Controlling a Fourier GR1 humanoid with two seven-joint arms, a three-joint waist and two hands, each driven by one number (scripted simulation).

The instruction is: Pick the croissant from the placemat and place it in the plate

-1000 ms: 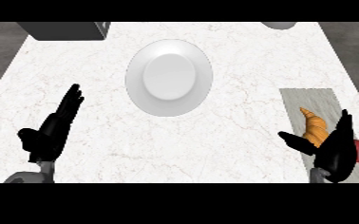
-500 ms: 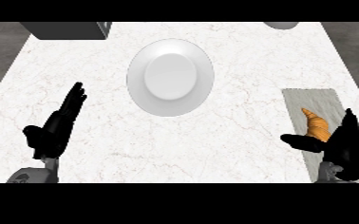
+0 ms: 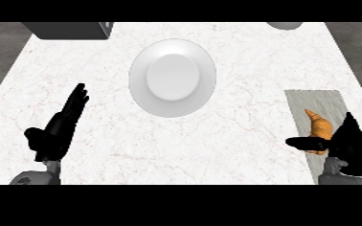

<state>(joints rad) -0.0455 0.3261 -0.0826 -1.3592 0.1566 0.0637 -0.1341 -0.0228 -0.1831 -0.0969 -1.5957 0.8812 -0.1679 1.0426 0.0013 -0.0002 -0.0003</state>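
Croissant (image 3: 320, 128) lying on the placemat (image 3: 311, 100), well right of the plate (image 3: 172, 77). Right hand (image 3: 344, 140) spread around the croissant's near end, not yet closed. Left hand (image 3: 59, 127) rests well left of the plate, fingers straight.

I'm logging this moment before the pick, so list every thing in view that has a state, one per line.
croissant: lying on the placemat, not lifted, right hand at its near end.
placemat: flat at the counter's right edge, holding the croissant.
plate: upright on the counter, nothing in it.
right hand: open, thumb by the croissant.
left hand: open, resting, fingers straight, holding nothing.
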